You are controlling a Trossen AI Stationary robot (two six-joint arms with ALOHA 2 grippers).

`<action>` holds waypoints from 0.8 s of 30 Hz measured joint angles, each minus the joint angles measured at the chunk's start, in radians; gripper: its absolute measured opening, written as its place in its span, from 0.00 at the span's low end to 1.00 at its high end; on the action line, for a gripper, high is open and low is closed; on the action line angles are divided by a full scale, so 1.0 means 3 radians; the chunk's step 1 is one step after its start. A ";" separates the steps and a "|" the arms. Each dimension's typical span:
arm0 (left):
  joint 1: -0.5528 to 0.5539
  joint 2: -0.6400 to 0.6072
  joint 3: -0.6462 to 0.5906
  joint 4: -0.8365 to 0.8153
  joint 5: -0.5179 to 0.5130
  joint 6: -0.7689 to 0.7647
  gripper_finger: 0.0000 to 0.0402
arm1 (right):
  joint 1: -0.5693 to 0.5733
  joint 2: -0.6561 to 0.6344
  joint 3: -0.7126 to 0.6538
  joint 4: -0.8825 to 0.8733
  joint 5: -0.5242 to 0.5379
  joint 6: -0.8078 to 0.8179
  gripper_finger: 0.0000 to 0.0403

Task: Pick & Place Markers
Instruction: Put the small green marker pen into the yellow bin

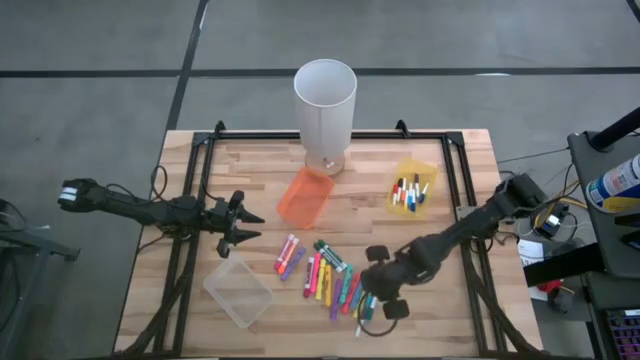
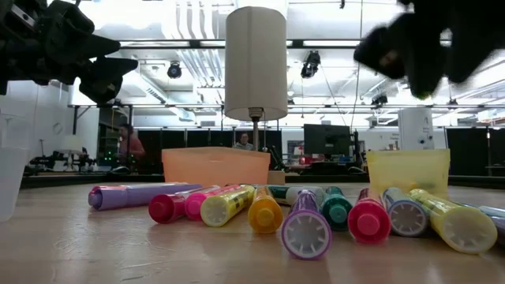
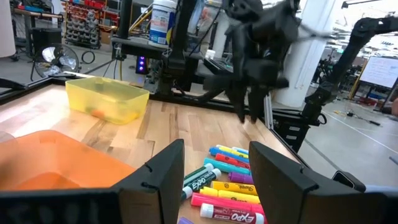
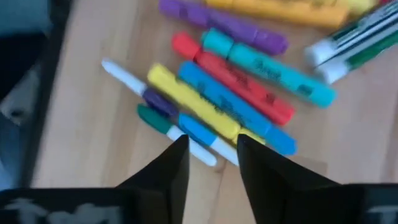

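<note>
Some markers already lie in the yellow bin [image 1: 412, 190], but most of the markers [image 1: 325, 275] remain loose on the desk [image 1: 470, 170] beneath the right pincer [image 1: 378, 285], whose jaws stand apart and empty, while the left pincer [image 1: 240, 222] waits open and well off.

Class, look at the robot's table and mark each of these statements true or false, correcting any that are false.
1. The yellow bin holds several markers. True.
2. The clear bin is full of markers. False: it shows no markers inside.
3. The right gripper hangs above the loose markers, holding none. True.
4. The white cylinder lies on its side. False: it stands upright behind the orange bin.
5. The left gripper is shut on a pink marker. False: it is open and holds nothing.
</note>
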 joint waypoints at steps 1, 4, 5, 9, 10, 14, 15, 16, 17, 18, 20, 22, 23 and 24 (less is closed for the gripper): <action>0.0000 -0.0001 0.0000 0.0001 0.0001 0.0001 0.43 | 0.0020 0.0070 0.0000 0.0004 -0.0030 -0.0050 0.35; 0.0000 -0.0001 -0.0001 0.0000 0.0001 0.0001 0.43 | 0.0072 0.0243 0.0061 -0.0006 -0.0033 -0.0069 0.43; 0.0001 -0.0001 0.0000 0.0001 0.0001 0.0000 0.43 | 0.0076 0.0294 0.0101 -0.0014 -0.0033 -0.0072 0.45; 0.0000 -0.0001 0.0000 0.0000 0.0002 0.0001 0.43 | 0.0125 0.0452 0.0237 -0.0054 -0.0042 -0.0186 0.50; 0.0000 0.0001 0.0000 0.0001 0.0002 0.0000 0.43 | 0.0140 0.0485 0.0264 -0.0040 -0.0037 -0.0225 0.50; 0.0000 -0.0001 -0.0001 0.0000 0.0002 0.0001 0.43 | 0.0211 0.0585 0.0268 -0.0066 -0.0044 -0.0321 0.48; 0.0001 0.0000 0.0000 0.0000 0.0002 0.0001 0.43 | 0.0228 0.0607 0.0264 -0.0094 -0.0044 -0.0325 0.47; 0.0001 -0.0001 0.0000 0.0001 0.0001 0.0001 0.43 | 0.0244 0.0628 0.0259 -0.0126 -0.0052 -0.0337 0.47; 0.0000 -0.0001 0.0000 0.0001 0.0002 0.0000 0.43 | 0.0253 0.0649 0.0259 -0.0127 -0.0051 -0.0350 0.47; 0.0000 -0.0001 0.0000 0.0001 0.0001 0.0000 0.43 | 0.0266 0.0654 0.0259 -0.0107 -0.0049 -0.0364 0.46; 0.0000 -0.0001 -0.0001 0.0001 0.0002 0.0000 0.43 | 0.0279 0.0665 0.0259 -0.0098 -0.0039 -0.0399 0.46; 0.0001 -0.0001 0.0000 0.0000 0.0002 0.0000 0.43 | 0.0282 0.0680 0.0260 -0.0063 -0.0013 -0.0407 0.45; 0.0000 -0.0001 -0.0001 0.0001 0.0001 0.0001 0.43 | 0.0282 0.0686 0.0260 -0.0068 -0.0007 -0.0408 0.45; 0.0001 -0.0001 0.0000 0.0001 0.0002 0.0000 0.43 | 0.0283 0.0687 0.0259 -0.0075 -0.0005 -0.0408 0.45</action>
